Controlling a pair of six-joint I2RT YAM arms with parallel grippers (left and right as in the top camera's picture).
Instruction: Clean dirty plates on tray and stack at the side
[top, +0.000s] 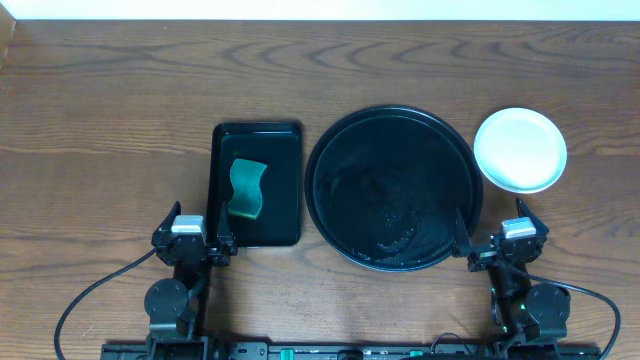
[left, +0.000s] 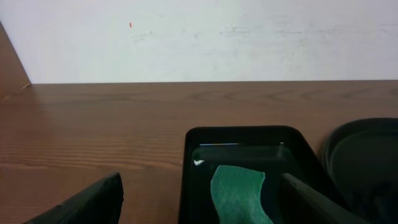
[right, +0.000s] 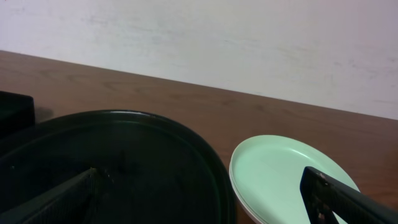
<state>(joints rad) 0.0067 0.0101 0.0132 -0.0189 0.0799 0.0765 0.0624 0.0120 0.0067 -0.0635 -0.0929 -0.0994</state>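
The plates (top: 519, 149) sit stacked on the wooden table just right of the round black tray (top: 390, 112). The tray holds no plates, only wet streaks near its front. In the right wrist view the top plate (right: 280, 168) is pale mint and clean, with further rims under it, beside the tray (right: 124, 143). My left gripper (top: 192, 245) is open and empty at the table's front, facing the rectangular tray. My right gripper (top: 503, 245) is open and empty at the front, between the round tray and the stack. Both show open in the wrist views (left: 199, 205) (right: 205, 199).
A small rectangular black tray (top: 257, 130) left of the round tray holds a green sponge (top: 247, 188). The sponge (left: 239, 193) and this tray (left: 249, 134) lie right ahead of my left gripper. A pale wall runs behind the table.
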